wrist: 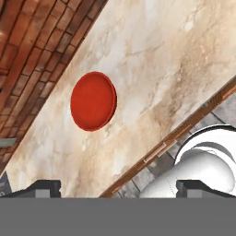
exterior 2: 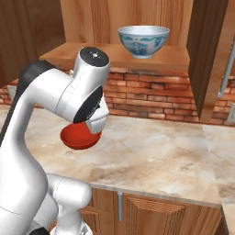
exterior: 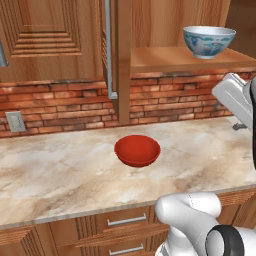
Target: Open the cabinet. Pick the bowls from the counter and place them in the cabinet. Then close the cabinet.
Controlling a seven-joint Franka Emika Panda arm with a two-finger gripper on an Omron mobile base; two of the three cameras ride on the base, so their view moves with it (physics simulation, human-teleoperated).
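We see the red bowl [exterior: 137, 150] standing upright on the counter [exterior: 60, 175], about in the middle of the marbled slab and a little in front of the brick wall [exterior: 55, 105]. The pale white-blue bowl [exterior: 209, 41] already stands on the shelf inside the cabinet [exterior: 165, 59], whose door [exterior: 50, 37] is swung open to the left with its long silver handle [exterior: 108, 45] at the edge. In the hand view the gripper [wrist: 118, 186] looks down on the counter from above, and its two dark fingertips [wrist: 44, 186] stand wide apart at the bottom of the picture, with nothing between them. The red bowl appears there as a red disc well above the fingertips and closer to the left one, clearly apart from both, so the fingers do not touch it and do not surround it. In the right base view the white arm [exterior 2: 59, 92] bends in front of the red bowl and hides a part of its rim. Below the counter edge we see the wooden drawers [exterior: 125, 220] with short silver handles.
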